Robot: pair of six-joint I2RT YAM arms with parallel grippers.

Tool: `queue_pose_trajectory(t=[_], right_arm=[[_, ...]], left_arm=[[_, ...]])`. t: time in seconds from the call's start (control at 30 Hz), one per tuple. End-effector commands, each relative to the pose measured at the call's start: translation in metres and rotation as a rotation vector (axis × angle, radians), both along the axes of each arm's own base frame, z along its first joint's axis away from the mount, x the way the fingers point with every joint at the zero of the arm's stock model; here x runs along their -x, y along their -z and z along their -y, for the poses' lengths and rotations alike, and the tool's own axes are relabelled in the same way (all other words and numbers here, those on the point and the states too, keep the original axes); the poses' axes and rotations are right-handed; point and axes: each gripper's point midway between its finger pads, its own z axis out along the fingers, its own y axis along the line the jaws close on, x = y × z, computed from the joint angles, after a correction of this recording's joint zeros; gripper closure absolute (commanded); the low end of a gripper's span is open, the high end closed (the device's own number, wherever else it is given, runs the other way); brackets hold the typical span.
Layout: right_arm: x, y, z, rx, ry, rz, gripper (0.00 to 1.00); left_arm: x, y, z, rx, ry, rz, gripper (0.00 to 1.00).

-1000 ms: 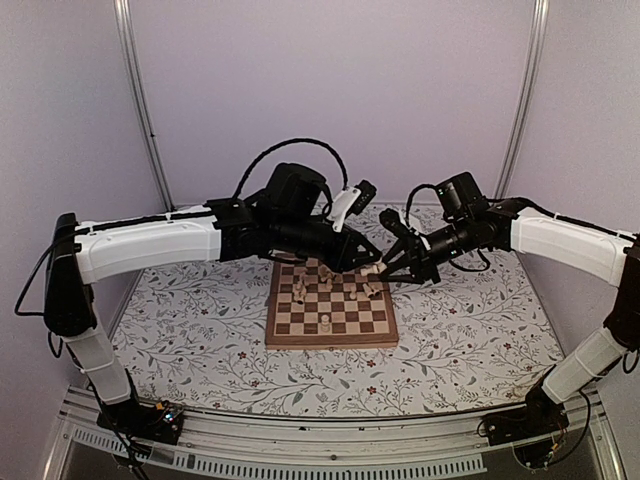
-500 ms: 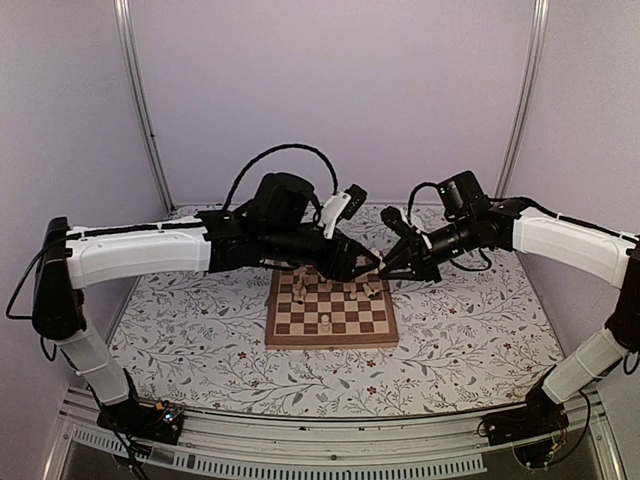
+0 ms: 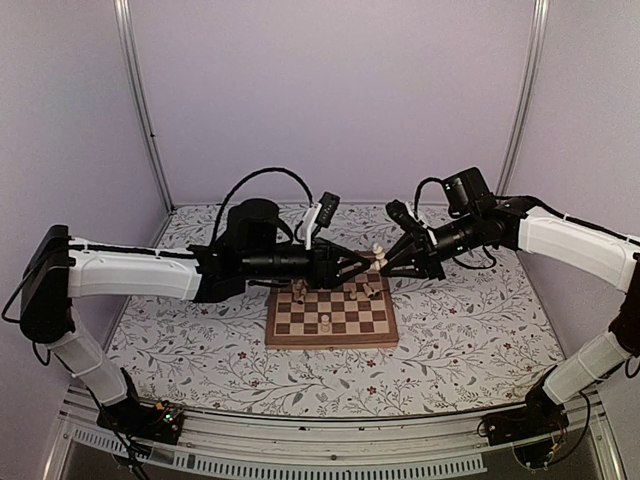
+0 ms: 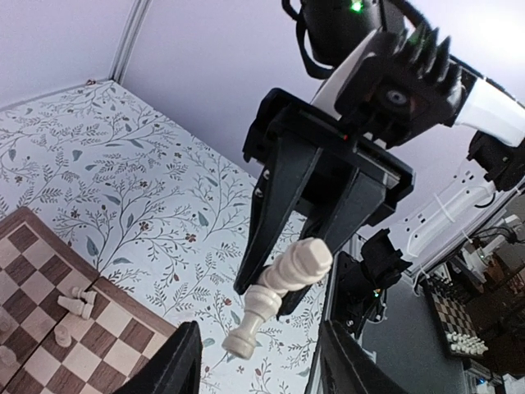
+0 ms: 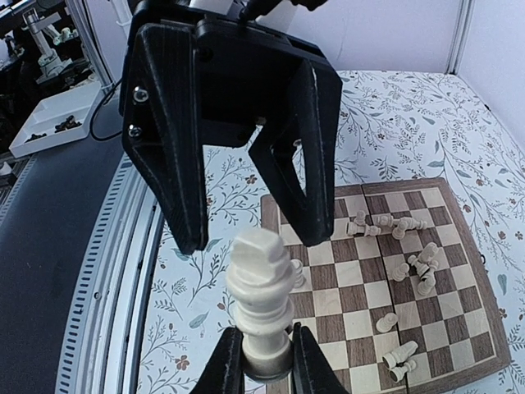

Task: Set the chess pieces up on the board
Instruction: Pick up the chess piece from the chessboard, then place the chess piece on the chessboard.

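Piece (image 5: pixel 261 295) pinched by its base in right end effector (image 5: pixel 258 361), up over board (image 3: pixel 330 343) at 1 o'clock, likely for standing upright. Left end effector (image 3: pixel 358 267) open, empty, just beside the piece.

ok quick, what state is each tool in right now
left tool: open, holding nothing
right tool: closed on a pale chess piece, held up off the board

Above the far edge of the board (image 3: pixel 330 341) I see my right fingers (image 3: pixel 395 262) pinching a pale chess piece (image 3: pixel 377 251), my left fingers (image 3: pixel 350 263) spread just beside it; other chessmen (image 3: pixel 325 322) sit scattered on the squares.
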Motion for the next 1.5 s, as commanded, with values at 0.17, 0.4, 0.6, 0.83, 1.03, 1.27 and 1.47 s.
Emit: queue_pose_trajectory(t=[0.17,0.4,0.6,0.83,1.03,1.27,1.47], right_arm=[[0.001,-0.018,-0.001,-0.044,-0.01,0.015,0.93],[-0.001,-0.021,0.0,-0.053,-0.007,0.014,0.92],[-0.003,-0.02,-0.001,-0.05,-0.004,0.007,0.92],[-0.005,-0.016,-0.001,-0.042,-0.001,0.003,0.92],[-0.018,-0.018,0.017,-0.053,0.053,-0.003,0.93],[-0.026,-0.012,0.042,-0.045,0.117,0.028,0.93],[-0.029,0.003,0.056,-0.042,0.17,0.063,0.93]], left_arm=[[0.0,-0.007,0.01,0.087,0.079,-0.036,0.52],[-0.002,0.006,0.013,0.054,0.082,-0.056,0.49],[0.001,0.008,0.015,0.055,0.11,-0.064,0.68],[0.001,0.008,0.016,0.047,0.117,-0.066,0.83],[-0.005,0.004,-0.006,-0.073,0.047,-0.046,0.9],[-0.003,0.029,-0.068,-0.492,-0.083,-0.094,0.91],[0.02,0.074,-0.148,-0.92,-0.165,-0.223,0.91]])
